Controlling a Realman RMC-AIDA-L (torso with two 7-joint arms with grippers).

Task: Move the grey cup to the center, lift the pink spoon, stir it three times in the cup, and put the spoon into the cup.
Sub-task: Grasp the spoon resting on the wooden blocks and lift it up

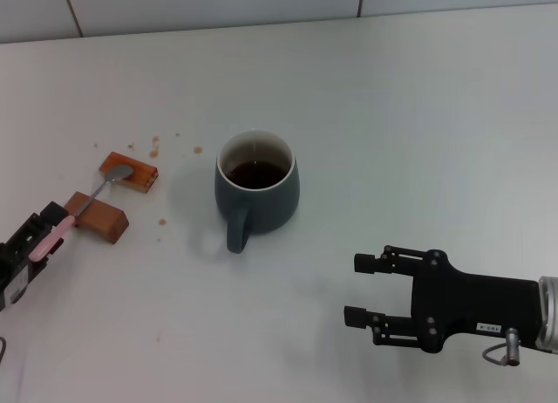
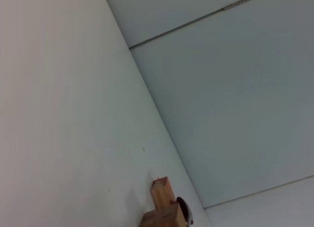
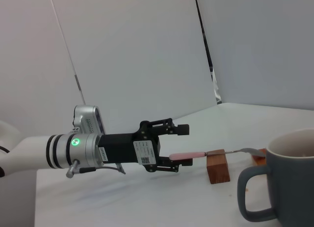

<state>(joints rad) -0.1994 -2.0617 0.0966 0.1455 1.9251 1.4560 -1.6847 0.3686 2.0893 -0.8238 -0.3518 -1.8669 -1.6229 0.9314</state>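
The grey cup (image 1: 257,189) stands upright mid-table with dark liquid inside and its handle toward me; it also shows in the right wrist view (image 3: 289,183). The pink spoon (image 1: 119,173) lies across two brown blocks to the cup's left, its bowl on the far block. My left gripper (image 1: 48,235) is open at the left edge, one finger on each side of the spoon's pink handle (image 3: 189,155). My right gripper (image 1: 366,290) is open and empty, low over the table to the front right of the cup.
The far brown block (image 1: 139,178) and the near brown block (image 1: 103,218) carry the spoon. Small brown specks (image 1: 154,146) dot the table near them. A tiled wall edge (image 1: 261,19) runs along the back. In the left wrist view a block (image 2: 162,207) shows near the wall.
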